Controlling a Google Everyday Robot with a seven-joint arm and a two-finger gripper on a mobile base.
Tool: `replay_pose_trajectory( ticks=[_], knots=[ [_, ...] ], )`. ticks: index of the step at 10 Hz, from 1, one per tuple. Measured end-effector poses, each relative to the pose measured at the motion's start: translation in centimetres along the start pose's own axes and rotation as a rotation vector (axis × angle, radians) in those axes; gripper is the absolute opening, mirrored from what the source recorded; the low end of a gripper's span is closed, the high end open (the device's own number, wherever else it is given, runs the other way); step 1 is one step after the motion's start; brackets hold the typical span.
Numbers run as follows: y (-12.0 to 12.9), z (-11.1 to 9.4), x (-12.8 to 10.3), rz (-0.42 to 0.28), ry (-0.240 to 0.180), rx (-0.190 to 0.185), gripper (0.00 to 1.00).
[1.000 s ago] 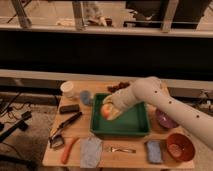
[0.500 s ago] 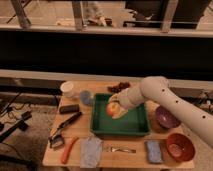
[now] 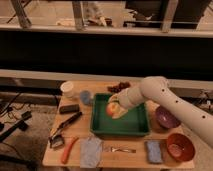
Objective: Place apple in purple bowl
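Gripper (image 3: 118, 107) holding the apple (image 3: 111, 109) clear of the green tray (image 3: 120, 131)

The gripper is clamping the apple and hanging it over the tray's left half, having drifted slightly right over the last second. The purple bowl (image 3: 166, 118) is sitting empty on the counter (image 3: 131, 159) just right of the tray, so the carry looks under way, with most of the rightward travel remaining.
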Motion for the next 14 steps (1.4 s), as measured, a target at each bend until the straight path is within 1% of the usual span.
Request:
replay_pose_trajectory(
  ticks=[4, 6, 8, 9, 11, 12, 14],
  knots=[
    [0.0, -0.1, 0.1, 0.002, 0.001, 0.005, 0.14],
    [-0.5, -1.4, 1.0, 0.033, 0.016, 0.050, 0.14],
    [-0.8, -3.9, 3.3, 0.071, 0.034, 0.104, 0.14],
    [-0.8, -5.7, 5.3, 0.100, 0.047, 0.139, 0.14],
    [-0.8, -8.0, 7.9, 0.144, 0.071, 0.190, 0.14],
    [-0.7, -9.9, 10.4, 0.199, 0.096, 0.237, 0.14],
    [-0.1, -12.0, 13.6, 0.270, 0.128, 0.286, 0.14]
  ],
)
